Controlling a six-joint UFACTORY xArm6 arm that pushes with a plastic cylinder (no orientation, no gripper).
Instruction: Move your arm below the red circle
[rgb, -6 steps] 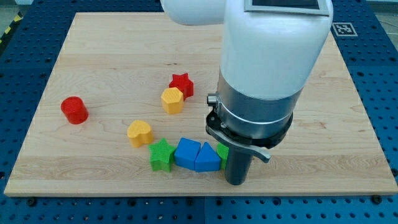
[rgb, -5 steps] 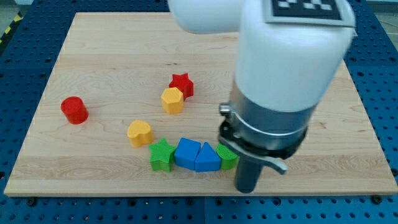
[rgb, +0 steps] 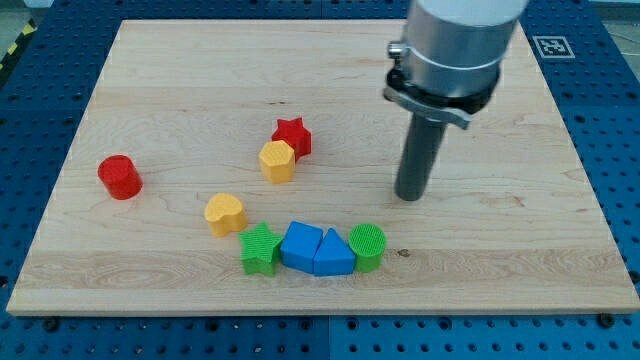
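One camera view: a red circle (rgb: 120, 177), small, rigid and likely light, is seen at the worktop's (rgb: 150, 60) left; no grip is needed. The tool is a bare rod, with nothing to open; my tip (rgb: 409, 196) is well right. Eight blocks are counted: two each of red, yellow, green, blue.

Board (rgb: 180, 80): pale wood, visible grain, smooth matt finish. Blocks, including red circle (rgb: 120, 177), yellow heart (rgb: 225, 213), green circle (rgb: 367, 247) and blue triangle (rgb: 333, 256): matt plastic with fine ridged layer lines. Rod ending in my tip (rgb: 409, 196): dark, smooth, dull sheen, under a brushed metal collar (rgb: 455, 45).
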